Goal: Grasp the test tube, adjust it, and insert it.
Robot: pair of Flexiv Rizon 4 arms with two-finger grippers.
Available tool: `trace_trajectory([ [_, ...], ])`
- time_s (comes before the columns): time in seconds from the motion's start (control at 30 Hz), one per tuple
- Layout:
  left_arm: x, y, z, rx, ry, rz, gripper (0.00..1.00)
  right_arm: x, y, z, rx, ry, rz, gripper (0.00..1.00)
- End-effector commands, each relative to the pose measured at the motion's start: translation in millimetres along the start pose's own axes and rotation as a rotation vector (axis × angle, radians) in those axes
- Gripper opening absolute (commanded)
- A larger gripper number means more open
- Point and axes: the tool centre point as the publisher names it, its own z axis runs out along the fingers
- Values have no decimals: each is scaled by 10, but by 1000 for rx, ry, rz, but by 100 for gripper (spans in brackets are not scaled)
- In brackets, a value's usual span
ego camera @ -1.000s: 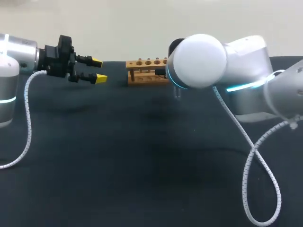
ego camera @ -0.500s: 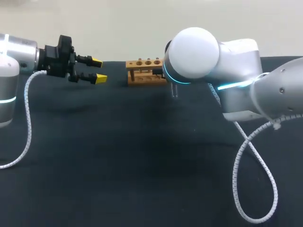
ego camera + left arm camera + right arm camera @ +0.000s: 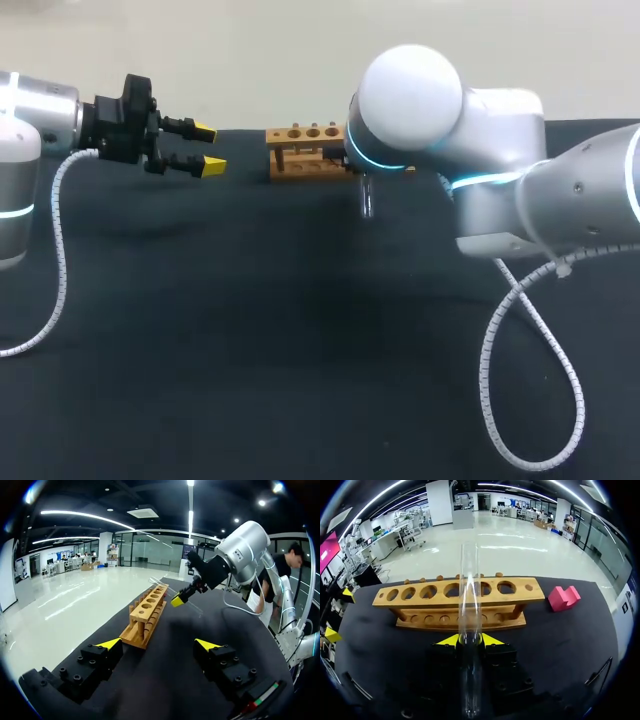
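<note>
- Test tube [image 3: 469, 625], one: clear, clamped between the two yellow tips of the right gripper [image 3: 470, 640], at 12 o'clock on the table [image 3: 250, 330], just short of the rack.
- Wooden rack [image 3: 460, 602], one: six large holes counted; the head view shows three, the rest are behind the right arm [image 3: 410, 100].
- Left gripper [image 3: 208, 148], one: fingers wide, empty, at 10 o'clock.
- Pink block [image 3: 563, 597], one: off the rack's 3 o'clock end.

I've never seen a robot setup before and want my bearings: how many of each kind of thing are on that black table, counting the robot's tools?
test tube: 1
wooden rack: 1
pink block: 1
yellow-tipped tools: 2, the left tool open, the right tool shut on the test tube
Total: 5
</note>
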Motion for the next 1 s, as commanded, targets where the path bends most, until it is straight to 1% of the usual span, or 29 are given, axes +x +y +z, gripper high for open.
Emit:
trace_trajectory([
  [0.03,14,6,1,1,-4,3,100,-12,-1,73,1,36,0,0],
  [0.33,14,6,1,1,-4,3,100,28,-40,136,-2,85,8,0],
  [0.6,14,6,1,1,-4,3,100,77,-42,153,-7,96,19,0],
  [0.73,14,6,1,1,-4,3,100,92,-47,97,-1,81,33,0],
  [1.0,14,6,1,1,-4,3,100,115,-43,-174,5,31,77,0],
])
